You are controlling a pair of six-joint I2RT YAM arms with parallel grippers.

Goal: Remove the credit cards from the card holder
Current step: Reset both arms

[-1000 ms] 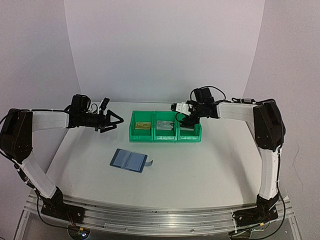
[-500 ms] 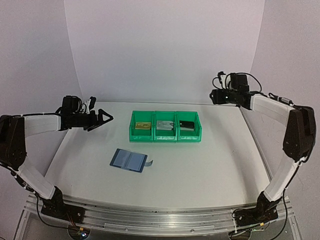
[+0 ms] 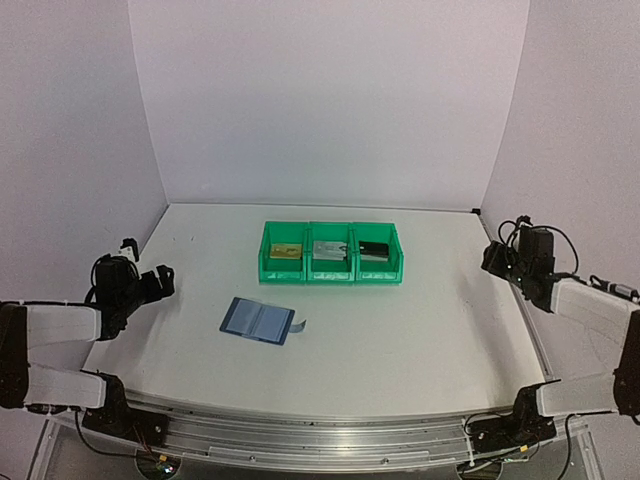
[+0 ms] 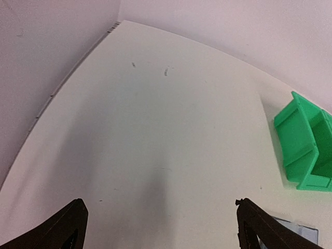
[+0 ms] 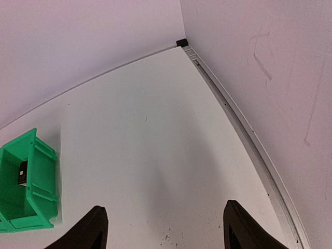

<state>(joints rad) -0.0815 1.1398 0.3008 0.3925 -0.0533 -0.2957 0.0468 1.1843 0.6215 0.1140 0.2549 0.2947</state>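
The blue card holder (image 3: 258,321) lies unfolded on the table in front of the green bins; its corner (image 4: 300,229) shows at the lower right of the left wrist view. The credit cards lie in the bins: tan (image 3: 285,251) in the left one, silver (image 3: 328,250) in the middle one, black (image 3: 373,249) in the right one. The black card (image 5: 22,172) also shows in the right wrist view. My left gripper (image 3: 160,280) (image 4: 161,206) is open and empty, far left of the holder. At the right table edge my right gripper (image 3: 493,258) (image 5: 165,207) is open and empty.
Three joined green bins (image 3: 330,268) stand mid-table; a bin end shows in the left wrist view (image 4: 303,148) and in the right wrist view (image 5: 31,202). White walls enclose the table on three sides. A metal rail (image 5: 244,129) runs along the right edge.
Both arms have pulled back from the bins to the table's near sides and folded low. The right gripper has left the right bin, where the black card lies. Both jaws have opened a little wider.
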